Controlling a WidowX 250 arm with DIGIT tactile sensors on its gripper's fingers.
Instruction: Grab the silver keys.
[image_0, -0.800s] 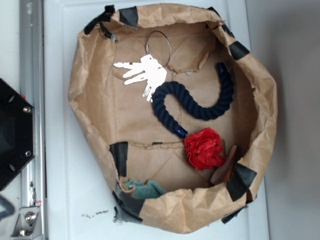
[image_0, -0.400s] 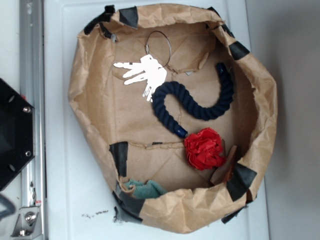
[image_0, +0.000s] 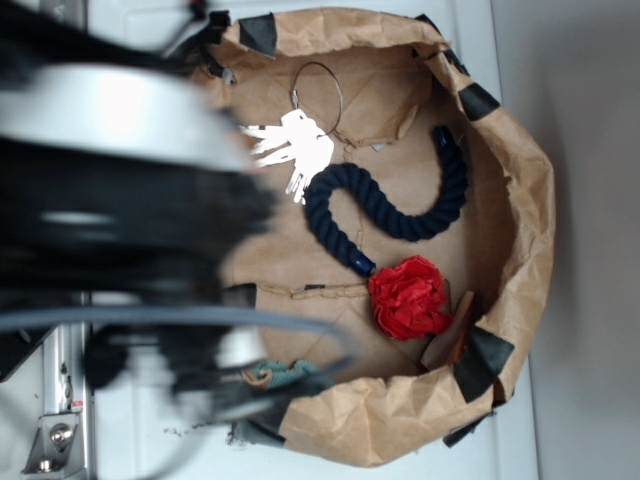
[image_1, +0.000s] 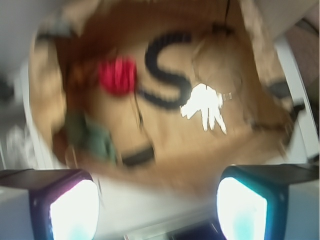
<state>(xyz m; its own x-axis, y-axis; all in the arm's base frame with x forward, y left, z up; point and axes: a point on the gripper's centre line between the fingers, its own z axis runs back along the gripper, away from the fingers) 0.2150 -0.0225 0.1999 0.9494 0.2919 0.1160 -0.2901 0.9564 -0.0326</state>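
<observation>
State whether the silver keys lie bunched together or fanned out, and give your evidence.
Fanned out. In the exterior view the silver keys spread like fingers from their wire ring, flat on the paper bin's floor.

light: bright, even | arm (image_0: 120, 200) motion-blurred | wrist view smeared

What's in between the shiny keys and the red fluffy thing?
The navy rope curls between the silver keys and the red fabric flower. The exterior view shows it clearly; the wrist view is blurred but agrees.
</observation>
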